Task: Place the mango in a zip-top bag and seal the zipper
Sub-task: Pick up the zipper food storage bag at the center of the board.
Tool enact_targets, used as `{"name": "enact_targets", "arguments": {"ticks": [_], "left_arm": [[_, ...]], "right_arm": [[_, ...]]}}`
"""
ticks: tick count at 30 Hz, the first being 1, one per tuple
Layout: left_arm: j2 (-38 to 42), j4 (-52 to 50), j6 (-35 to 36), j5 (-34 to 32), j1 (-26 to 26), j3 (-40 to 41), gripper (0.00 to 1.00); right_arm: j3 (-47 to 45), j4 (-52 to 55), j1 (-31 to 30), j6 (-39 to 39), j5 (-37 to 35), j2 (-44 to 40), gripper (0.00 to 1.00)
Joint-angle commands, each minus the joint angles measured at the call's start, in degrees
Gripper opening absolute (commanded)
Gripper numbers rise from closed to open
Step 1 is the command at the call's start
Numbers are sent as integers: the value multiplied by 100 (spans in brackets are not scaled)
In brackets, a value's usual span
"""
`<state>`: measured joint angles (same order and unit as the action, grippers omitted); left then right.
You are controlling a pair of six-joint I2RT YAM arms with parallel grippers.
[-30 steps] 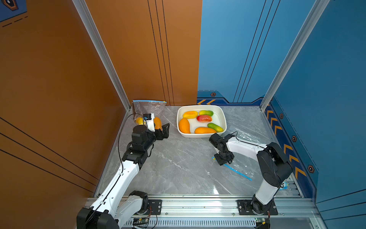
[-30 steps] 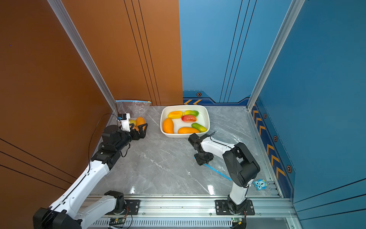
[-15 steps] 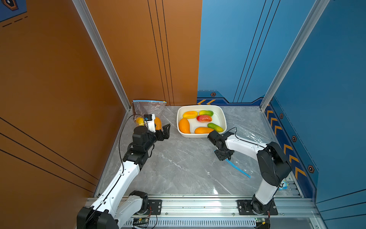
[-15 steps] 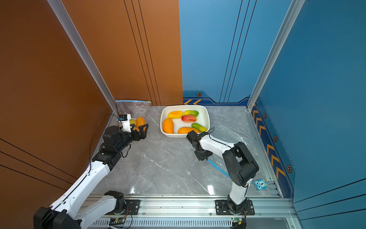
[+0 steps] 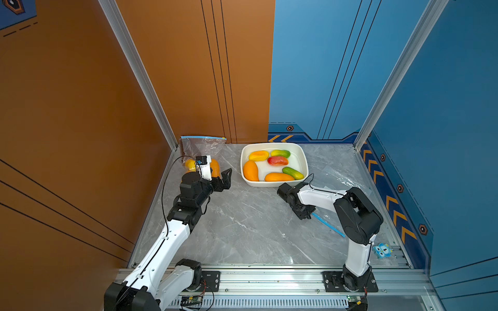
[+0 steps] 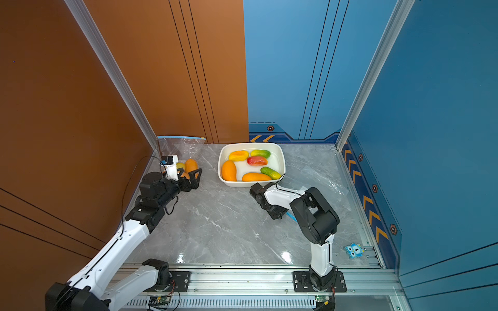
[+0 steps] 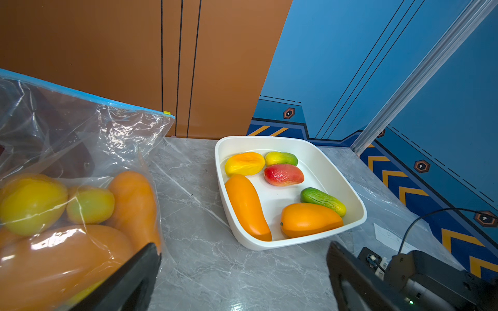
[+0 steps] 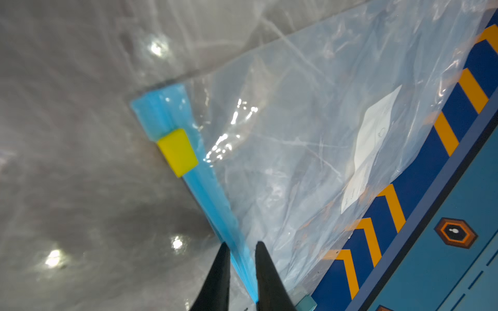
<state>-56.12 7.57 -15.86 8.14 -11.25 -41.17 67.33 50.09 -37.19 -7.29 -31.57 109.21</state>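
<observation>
- I see one white tub (image 5: 272, 184) at centre of both top views. It holds six pieces: yellow mango (image 5: 258, 155), yellow-green mango (image 5: 280, 153), red mango (image 5: 277, 160), long orange mango (image 5: 250, 170), short orange mango (image 5: 279, 177) and green mango (image 5: 292, 173). All are loose and none is in a grip.
- There are two zip-top bags.
- The filled bag (image 5: 202, 146) is left of the tub and stands against the orange wall, blue zip edge on top. In the left wrist view I count at least four fruit inside, two yellow and two orange. More may be hidden.
- The flat bag (image 5: 339, 177) lies empty on the grey table (image 5: 242, 229), right of centre. It has a blue zipper strip (image 8: 204, 194) with one yellow slider (image 8: 177, 152) near the strip's end, and one white label (image 8: 374, 140).
- My left gripper (image 7: 242, 274) is spread wide and holds nothing. It sits between the filled bag and the tub, with both fingers in the air, clear of the bag.
- My right gripper (image 8: 239, 247) is low over the table with its tips pinched in on the blue zipper strip, away from the slider.
- One blue owl tag (image 5: 382, 250) sits at lower right on the rail.
</observation>
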Motion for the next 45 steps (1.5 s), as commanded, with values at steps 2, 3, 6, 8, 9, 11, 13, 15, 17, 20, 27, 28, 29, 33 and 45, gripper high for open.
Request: {"name": "enact_targets", "arguments": {"ticks": [2, 3, 6, 8, 9, 11, 13, 15, 17, 20, 27, 28, 29, 33, 45], "left_arm": [[178, 134, 144, -18, -42, 111, 98], [208, 136, 151, -31, -43, 126, 98], [285, 139, 153, -12, -53, 168, 98], [315, 133, 138, 48, -53, 174, 98], [329, 135, 123, 128, -53, 178, 98], [300, 135, 69, 371, -66, 159, 98], [260, 134, 14, 604, -109, 161, 98], [221, 155, -26, 695, -198, 170, 98], [191, 272, -141, 924, -308, 185, 98], [42, 747, -417, 1565, -647, 224, 98], [-901, 1228, -278, 1815, -2051, -56, 98], [-1087, 1255, -307, 1763, -2180, -151, 98], [-1296, 1272, -337, 1797, -2310, -299, 98], [-2062, 1309, -185, 1788, -2797, -851, 98], [-3314, 1300, 314, 1871, -2955, -1561, 97]], "right_arm": [[-91, -209, 51, 17, -269, 56, 13], [-105, -242, 62, 21, -270, 44, 10], [-132, -313, 89, 18, -262, -78, 5], [-107, -322, 134, -39, -249, -196, 0], [-81, -317, 143, -86, -175, -316, 0], [-39, -315, 151, -169, 41, -655, 0], [-1, -309, 168, -219, 231, -1057, 0], [38, -272, 215, -303, 381, -1418, 0], [108, -224, 254, -407, 836, -1795, 0], [303, -133, 266, -662, 1497, -2390, 0], [480, -812, 368, -1126, 3324, -3402, 0], [491, -857, 400, -1147, 3433, -3444, 0], [479, -929, 428, -1174, 3563, -3476, 0], [421, -1230, 529, -1317, 4021, -3500, 0], [349, -1431, 809, -1354, 4500, -3572, 0]]}}
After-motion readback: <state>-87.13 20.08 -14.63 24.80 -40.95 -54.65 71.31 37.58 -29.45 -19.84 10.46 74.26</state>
